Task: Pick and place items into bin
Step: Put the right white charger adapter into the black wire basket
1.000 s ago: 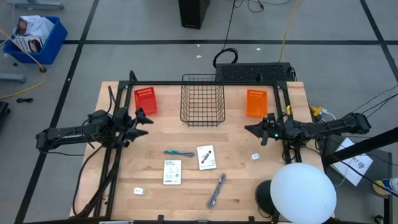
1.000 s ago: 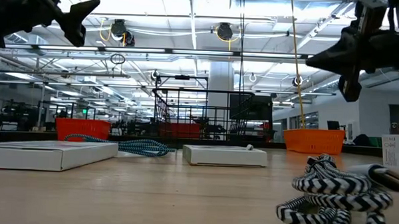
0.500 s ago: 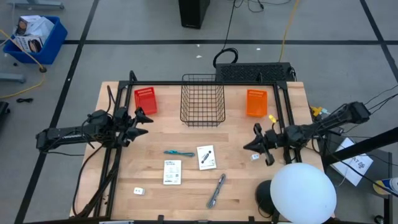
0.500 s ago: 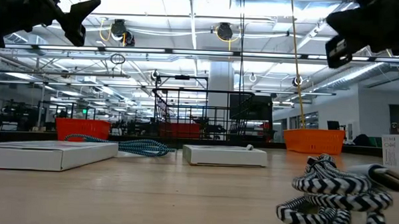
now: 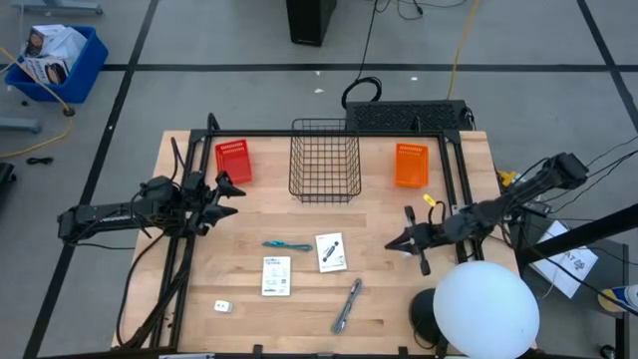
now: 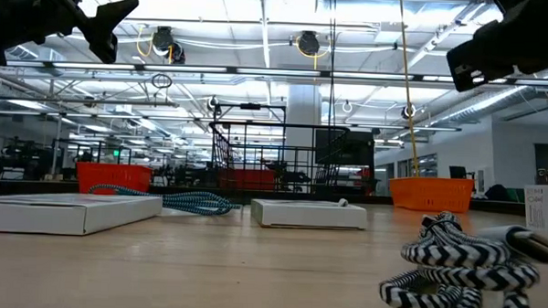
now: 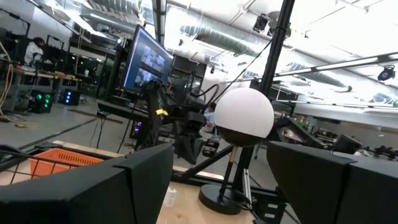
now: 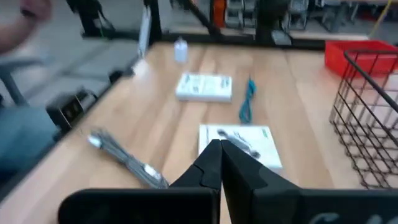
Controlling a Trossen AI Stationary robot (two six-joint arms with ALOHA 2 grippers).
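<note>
In the high view, the teal cord (image 5: 286, 245), two white printed packets (image 5: 332, 251) (image 5: 276, 275), the black-and-white cord (image 5: 347, 305) and one white cube (image 5: 221, 307) lie flat on the wooden table. I cannot make out the second cube beside my right gripper. My right gripper (image 5: 391, 245) hovers shut above the table, right of the packets; its wrist view shows its shut tips (image 8: 221, 152) over a packet (image 8: 239, 140). My left gripper (image 5: 237, 199) waits open at the table's left, above the surface. The black wire bin (image 5: 325, 160) stands at the far middle.
A red bin (image 5: 233, 162) and an orange bin (image 5: 411, 165) flank the wire bin at the far edge. A white globe lamp (image 5: 485, 309) stands at the near right corner. A black frame (image 5: 329, 133) runs around the table.
My right gripper has swung from near the orange bin toward the table's near edge and slightly left, ending right of the packets. The items and my left arm have kept still.
</note>
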